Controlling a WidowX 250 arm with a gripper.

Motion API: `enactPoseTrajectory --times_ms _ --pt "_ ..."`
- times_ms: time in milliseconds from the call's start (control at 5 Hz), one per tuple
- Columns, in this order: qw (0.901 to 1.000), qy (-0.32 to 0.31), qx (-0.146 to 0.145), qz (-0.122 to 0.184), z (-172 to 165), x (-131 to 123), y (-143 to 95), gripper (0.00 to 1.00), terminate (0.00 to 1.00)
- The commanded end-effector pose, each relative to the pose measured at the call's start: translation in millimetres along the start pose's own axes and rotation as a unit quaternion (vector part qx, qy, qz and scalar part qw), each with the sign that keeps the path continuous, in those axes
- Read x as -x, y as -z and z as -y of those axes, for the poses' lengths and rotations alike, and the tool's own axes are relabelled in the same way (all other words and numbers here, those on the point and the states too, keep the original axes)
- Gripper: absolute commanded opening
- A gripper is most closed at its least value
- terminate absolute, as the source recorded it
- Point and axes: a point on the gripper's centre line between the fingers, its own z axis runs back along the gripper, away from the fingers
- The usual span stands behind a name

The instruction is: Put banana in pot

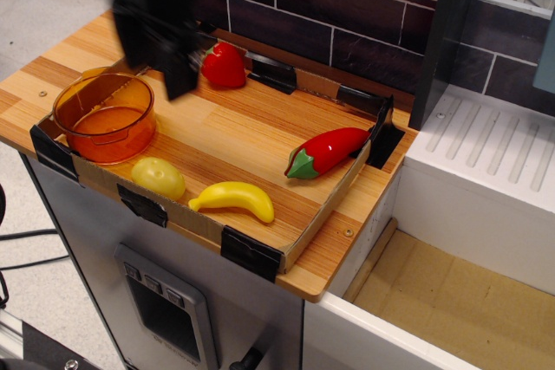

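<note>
The yellow banana point(234, 199) lies on the wooden tray near its front edge. The orange translucent pot point(104, 116) stands empty at the tray's left end. My gripper point(156, 62) is a blurred black shape above the tray's back left, just right of the pot and left of the red strawberry toy. Its fingers point(179, 75) point down, spread apart and hold nothing. It is well behind and left of the banana.
A pale yellow lemon toy point(158, 178) lies between pot and banana. A red strawberry toy point(224, 65) sits at the back, a red chili pepper point(328, 152) at the right. The tray has a low cardboard rim point(251, 253). A white sink point(486, 171) is to the right.
</note>
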Motion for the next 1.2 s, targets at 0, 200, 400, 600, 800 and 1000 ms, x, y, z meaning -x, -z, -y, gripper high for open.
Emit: enactPoseTrajectory --times_ms 0,200,400,600,800,1000 --pt "0.9931 0.113 -0.01 0.03 24 -11 16 1.0 0.0" --pt "0.988 0.15 -0.023 0.032 33 -6 31 1.0 0.0" --pt "0.9847 0.168 -0.032 0.033 40 -4 44 1.0 0.0" --pt "0.9842 0.172 -0.029 0.032 46 -4 52 1.0 0.0" --pt "0.9831 0.178 -0.036 0.023 51 -3 64 1.0 0.0" --pt "0.9832 0.179 -0.033 0.017 53 -1 74 1.0 0.0"
